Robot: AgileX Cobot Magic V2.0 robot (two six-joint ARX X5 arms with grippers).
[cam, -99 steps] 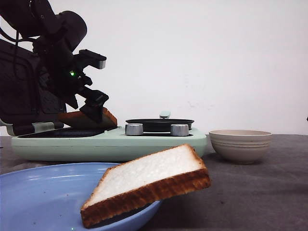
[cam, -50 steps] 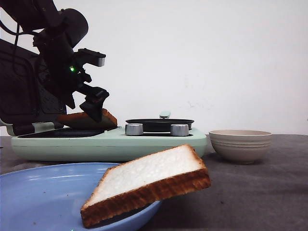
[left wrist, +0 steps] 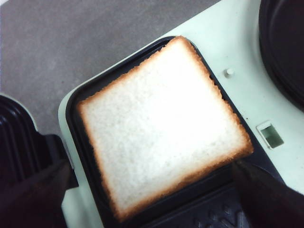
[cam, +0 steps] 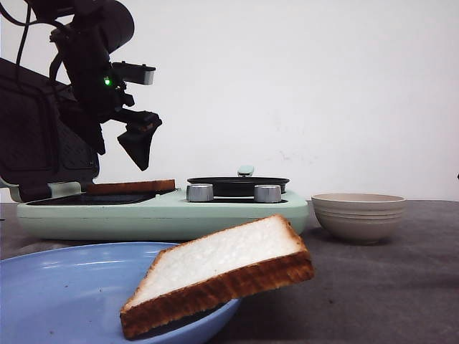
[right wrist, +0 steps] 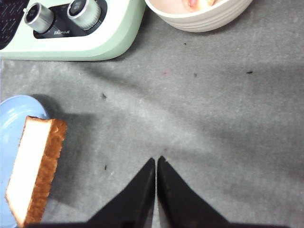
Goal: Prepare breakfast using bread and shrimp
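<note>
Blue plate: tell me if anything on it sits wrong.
Yes. The bread slice lies tilted across the blue plate's rim, one corner overhanging the table with nothing under it. The other slice lies flat in the sandwich maker's tray.

1. Front view sits low at table (cam: 401, 287) height, facing forward, close to the blue plate (cam: 64, 287).
2. Left wrist view looks steeply down onto the green cooker (left wrist: 223, 42).
3. Right wrist view looks down, sharing the plate's bread slice (right wrist: 33, 166) with the front.

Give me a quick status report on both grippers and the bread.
Left gripper open, above the sandwich maker. One bread slice flat on its plate; second slice on the blue plate. Right gripper shut, empty. Nothing blocking.
</note>
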